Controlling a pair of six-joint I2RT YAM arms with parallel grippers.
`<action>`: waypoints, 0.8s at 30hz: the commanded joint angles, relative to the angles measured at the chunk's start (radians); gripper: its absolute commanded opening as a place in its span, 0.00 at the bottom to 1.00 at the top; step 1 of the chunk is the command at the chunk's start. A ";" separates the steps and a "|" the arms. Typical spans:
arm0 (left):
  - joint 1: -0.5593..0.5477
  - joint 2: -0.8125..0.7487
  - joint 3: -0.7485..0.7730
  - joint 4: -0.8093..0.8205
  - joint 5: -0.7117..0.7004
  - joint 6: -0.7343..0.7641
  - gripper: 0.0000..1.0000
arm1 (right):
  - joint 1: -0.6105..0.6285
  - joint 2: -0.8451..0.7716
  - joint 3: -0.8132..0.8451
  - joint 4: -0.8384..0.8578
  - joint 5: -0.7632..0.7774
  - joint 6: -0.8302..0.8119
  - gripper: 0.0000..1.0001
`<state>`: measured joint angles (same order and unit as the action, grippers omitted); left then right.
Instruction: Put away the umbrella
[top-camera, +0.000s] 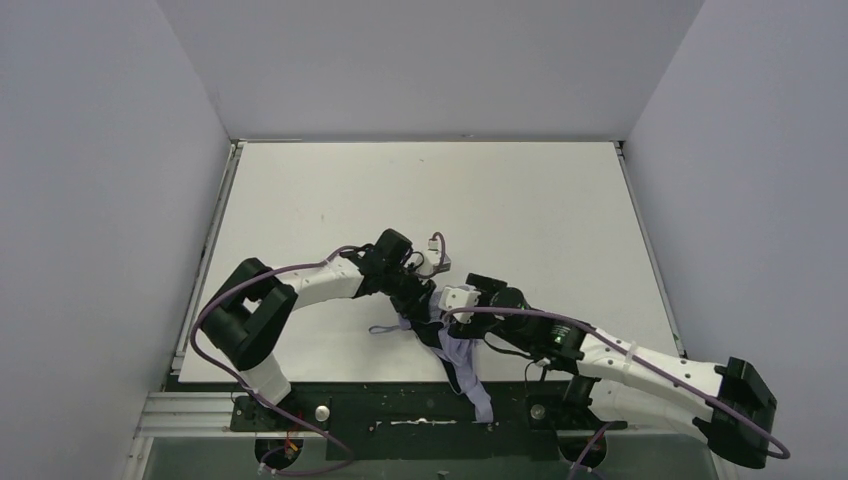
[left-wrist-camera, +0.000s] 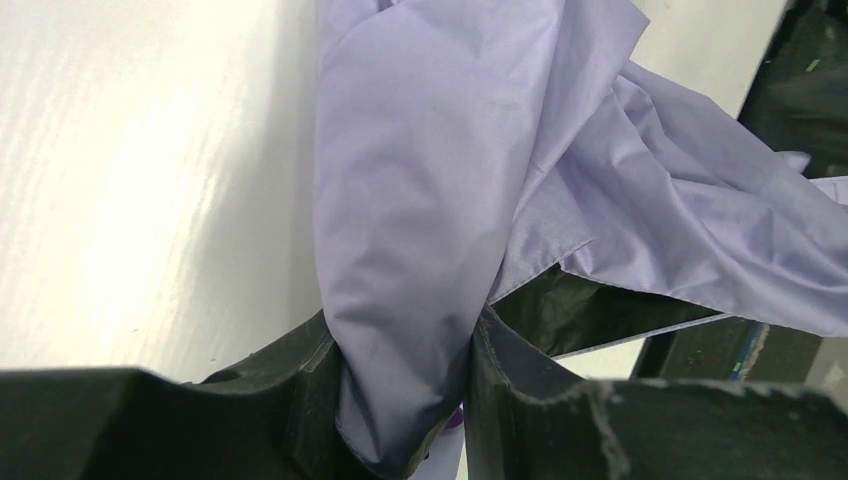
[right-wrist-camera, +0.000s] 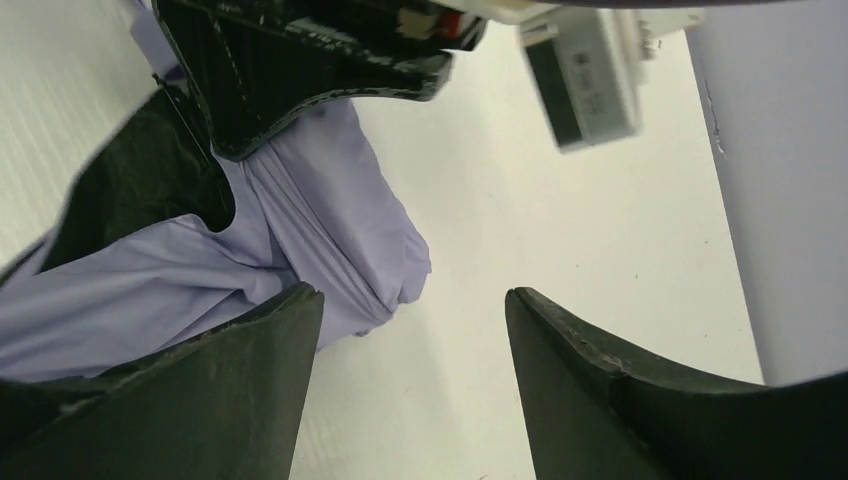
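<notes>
Where the two arms met near the middle of the near edge of the bench (top-camera: 420, 190), the umbrella (top-camera: 457, 353) was seen as a crumpled bundle of pale lavender fabric, with one strip trailing across that edge. A thick fold of it was clenched by the left gripper (left-wrist-camera: 405, 385). The right gripper (right-wrist-camera: 412, 300) was held spread wide just beside the bundle, with nothing grasped.

Soft, even light fills the overhead view, leaving only faint shadows beneath the arms (top-camera: 320, 283) on the white table (top-camera: 420, 190). The left wrist view shows washed-out glare on the table's left side; both wrist views blur their near fingers (left-wrist-camera: 600, 420)
</notes>
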<state>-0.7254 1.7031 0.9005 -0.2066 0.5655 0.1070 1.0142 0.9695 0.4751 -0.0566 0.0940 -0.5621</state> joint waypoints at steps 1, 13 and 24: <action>0.003 -0.032 0.028 -0.059 -0.192 0.065 0.00 | 0.000 -0.131 0.070 -0.083 0.041 0.210 0.68; -0.014 -0.049 0.040 -0.038 -0.307 0.107 0.00 | -0.001 -0.104 0.322 -0.642 0.247 1.080 0.63; -0.022 -0.045 0.064 0.000 -0.379 0.182 0.00 | -0.005 -0.209 0.130 -0.608 0.127 1.534 0.68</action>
<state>-0.7437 1.6691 0.9340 -0.2108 0.2893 0.2245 1.0142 0.8165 0.6586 -0.7101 0.2600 0.7868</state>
